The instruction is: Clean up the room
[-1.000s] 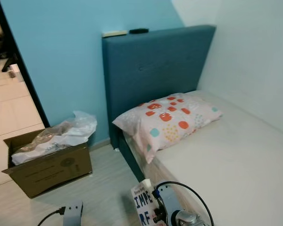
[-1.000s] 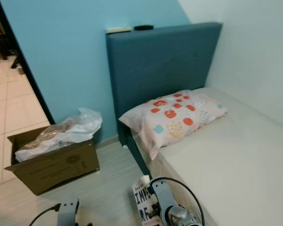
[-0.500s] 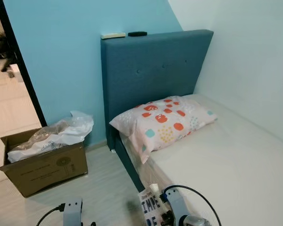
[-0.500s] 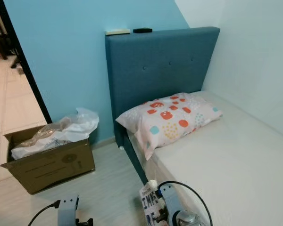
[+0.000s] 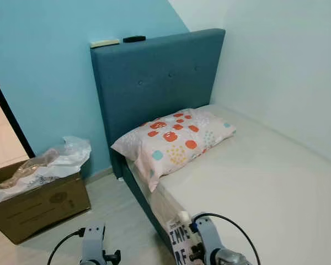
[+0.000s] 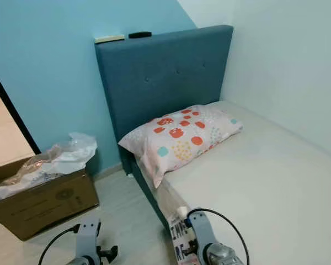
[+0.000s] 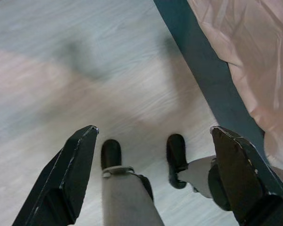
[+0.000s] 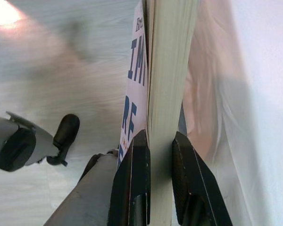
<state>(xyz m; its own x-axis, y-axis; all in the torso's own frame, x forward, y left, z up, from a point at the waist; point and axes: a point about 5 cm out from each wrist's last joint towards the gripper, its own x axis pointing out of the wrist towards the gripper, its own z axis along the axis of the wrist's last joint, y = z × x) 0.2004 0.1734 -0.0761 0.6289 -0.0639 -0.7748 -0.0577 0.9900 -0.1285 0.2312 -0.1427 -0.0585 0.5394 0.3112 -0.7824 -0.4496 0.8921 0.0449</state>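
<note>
At the bottom centre of the left eye view, the right gripper (image 8: 153, 155) holds a book (image 5: 180, 247) upright beside the edge of the bed (image 5: 254, 182), its fingers (image 8: 132, 183) clamped on the book's page block with the blue-lettered cover facing away from the bed. Lower left in the same view, the left gripper (image 7: 155, 165) hangs over the pale wood floor, its fingers (image 7: 68, 174) spread wide apart with nothing between them; the robot's own legs and feet show beneath it in the left wrist view. Across the middle of the frame lies a pillow (image 5: 174, 139) with orange and teal spots, resting at the head of the bed against a teal headboard (image 5: 154, 77). On top of the headboard, upper left of centre, sit a pale flat object (image 5: 104, 43) and a small black one (image 5: 134, 38). At the left edge, a cardboard box (image 5: 36, 207) stuffed with plastic bags (image 5: 49, 165) stands on the floor near the blue wall (image 5: 49, 66).
</note>
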